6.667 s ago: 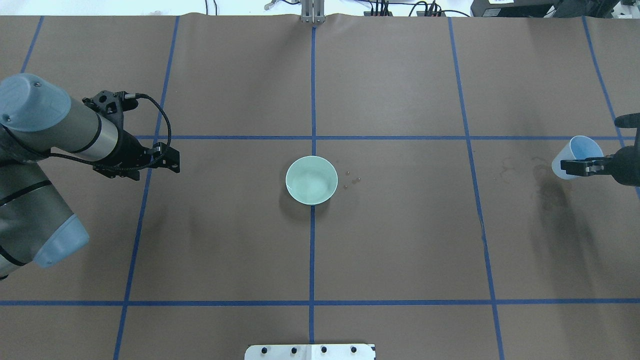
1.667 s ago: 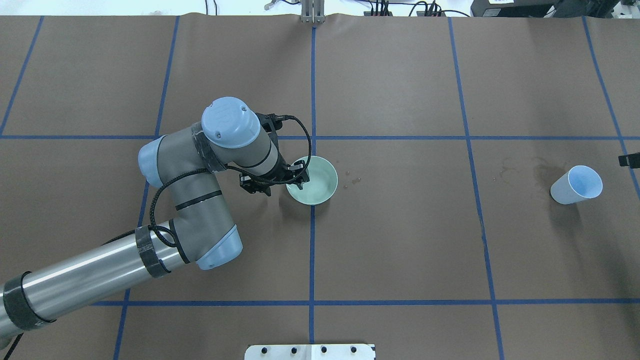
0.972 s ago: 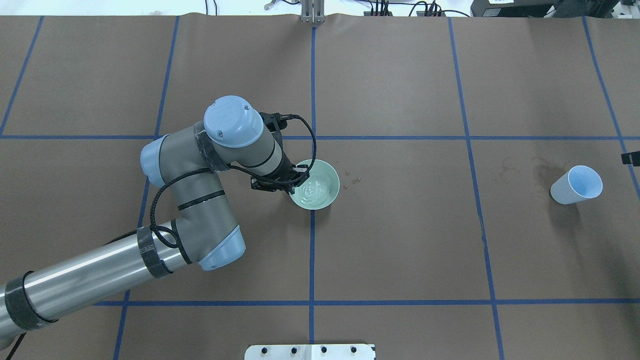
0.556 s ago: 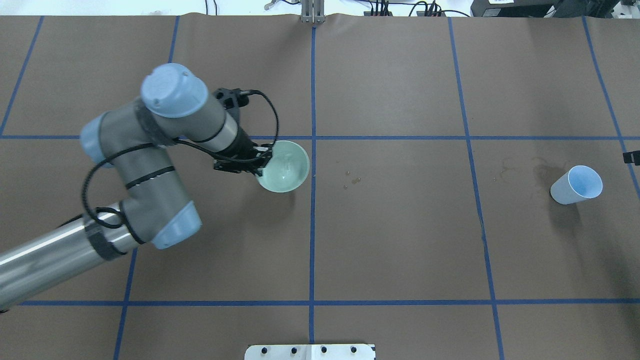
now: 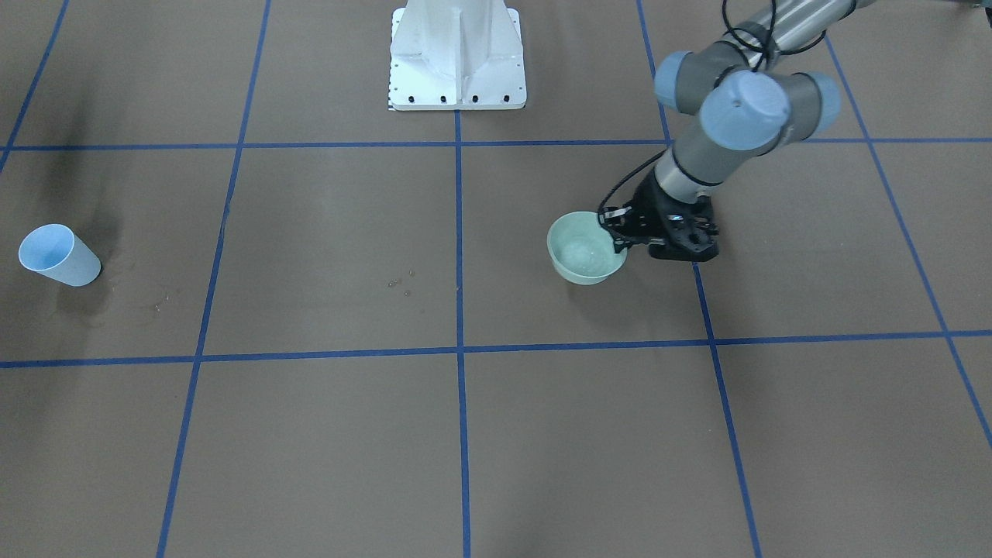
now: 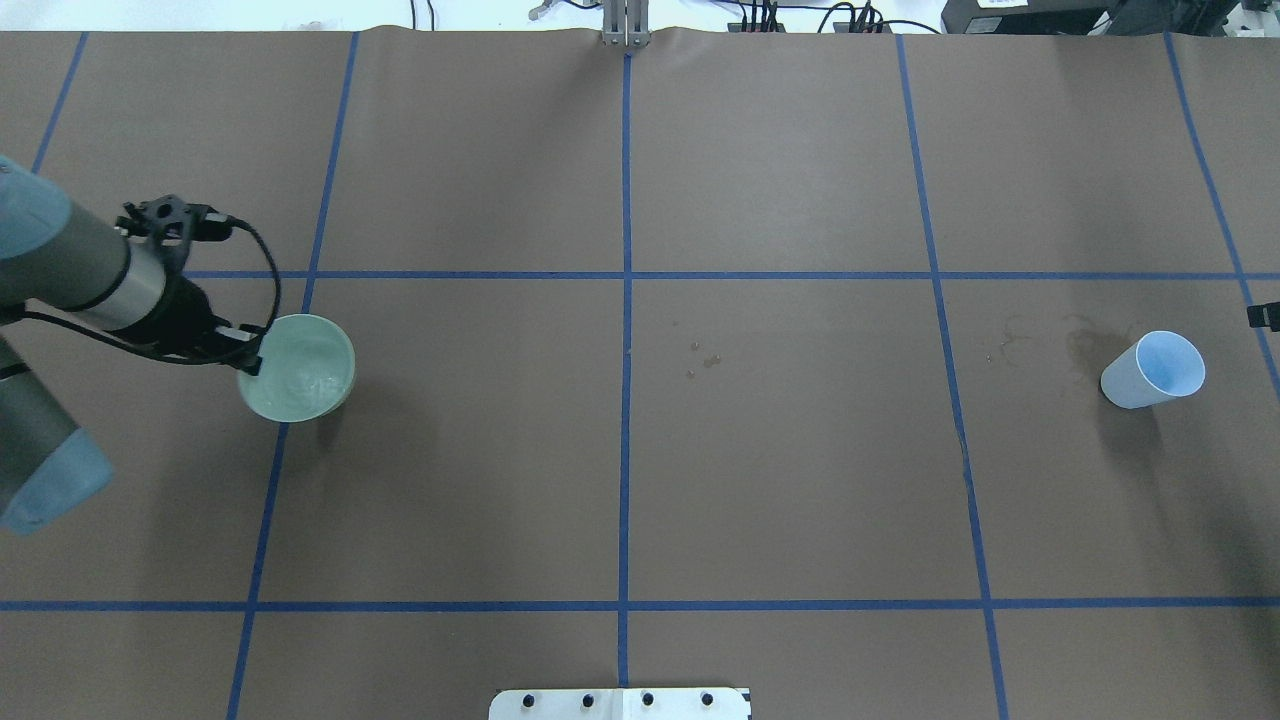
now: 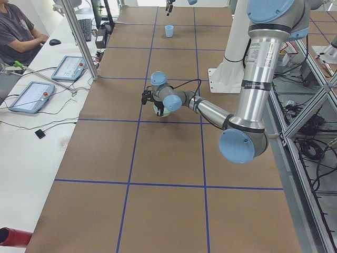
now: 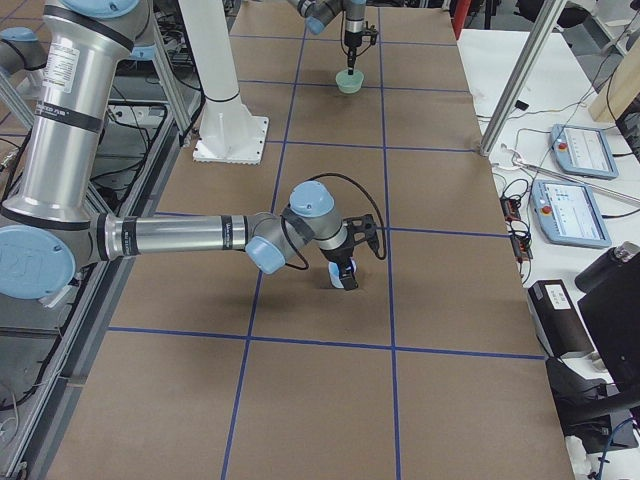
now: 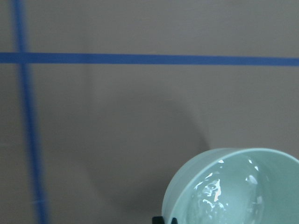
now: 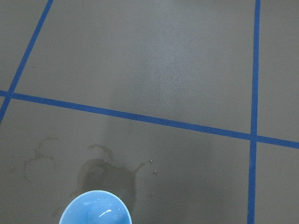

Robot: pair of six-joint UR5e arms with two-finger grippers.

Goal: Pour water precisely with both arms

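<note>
Pinches the pale green bowl [image 6: 297,367] by its rim with the left gripper [image 6: 245,350], fingers closed over the edge on the side farthest from the blue cup [image 6: 1152,369] and well apart from that cup. Seems to hold it clear of the brown paper, to judge by the offset shadow beneath. Carries the water [image 9: 219,196] inside, showing only as glints and ripples in the left wrist view, so sloshing a little.

Take a spot on the table farther from the cup as the likely target. Travel toward it level and fast. Keep the pinched rim no lower than the side facing the cup. With a grip on one edge only, expect sag on that cup-facing side and a swing on any sharp stop. Ease off speed well short of that spot and pause for calm water before lowering. For any later pour, line up the rim directly over the cup's mouth — a narrow target under a wide lip — and tip gently, aiming for a thin stream and not a sheet.

Keeps the right gripper [image 6: 1262,316] spread wide — from above only a black sliver near the cup, on its side away from the bowl. Bring it in to steady the cup, standing unheld on a damp patch [image 10: 110,175], with spilled drops [image 6: 703,358] between cup and bowl.
</note>
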